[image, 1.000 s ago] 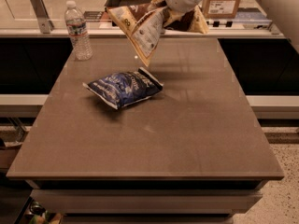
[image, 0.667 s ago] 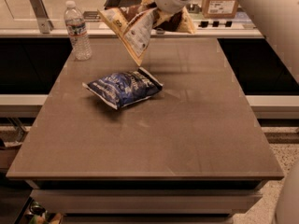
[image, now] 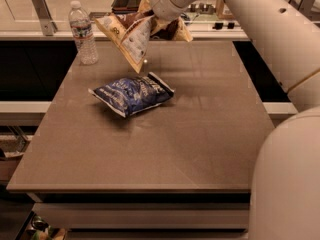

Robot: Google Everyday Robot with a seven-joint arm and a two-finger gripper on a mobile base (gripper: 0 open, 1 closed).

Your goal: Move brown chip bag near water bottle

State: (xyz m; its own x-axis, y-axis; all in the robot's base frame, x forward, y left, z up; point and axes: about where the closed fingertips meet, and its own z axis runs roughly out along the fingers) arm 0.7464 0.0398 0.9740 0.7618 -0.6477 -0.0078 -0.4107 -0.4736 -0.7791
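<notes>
The end effector [image: 154, 24] is above the far edge of the table [image: 175, 149], at the end of the white arm [image: 260, 29] that comes in from the right side. It is clenched on the chip bag [image: 127, 38] and holds it by the upper right part, so the bag hangs in the air and does not touch the table. The bag is tilted, with the white label panel turned to the camera and the lowest corner pointing down to the table top. The bottle [image: 82, 33] stands upright on the far left corner of the table, near the hanging bag on its left, but the two are apart. A blue bag [image: 131, 94] lies flat on the table, nearer to the camera than the chip bag and a little below it in the view. Behind the table runs a light counter [image: 30, 34] with a metal bracket [image: 42, 11] on it.
</notes>
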